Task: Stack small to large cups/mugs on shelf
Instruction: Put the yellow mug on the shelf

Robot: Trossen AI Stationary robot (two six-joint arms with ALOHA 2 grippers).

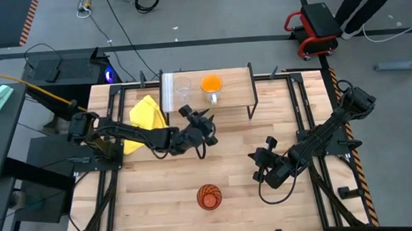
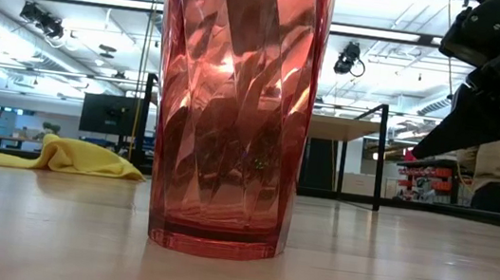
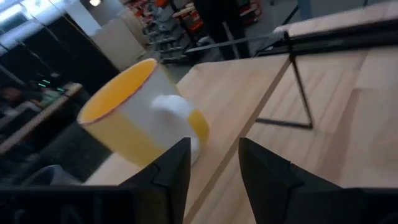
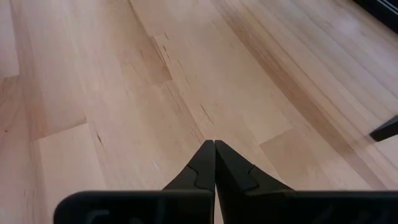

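A small clear glass (image 1: 183, 86) and an orange mug with a white handle (image 1: 211, 85) stand upright on the low wooden shelf (image 1: 234, 85) at the table's far side. The tall red tumbler (image 1: 209, 197) stands on its base on the tabletop near the near edge; it fills the low view (image 2: 232, 109). My left gripper (image 1: 200, 119) is open, just in front of the shelf, pointing toward the mug (image 3: 140, 115), and touches nothing (image 3: 214, 165). My right gripper (image 1: 256, 167) is shut and low over bare wood, to the right of the tumbler (image 4: 214, 163).
A crumpled yellow cloth (image 1: 145, 118) lies on the table to the left of the shelf, under my left arm. The shelf's black legs (image 1: 250, 111) stand on the tabletop (image 1: 229, 150). A red cart (image 1: 315, 26) and a person's legs are on the floor beyond the table.
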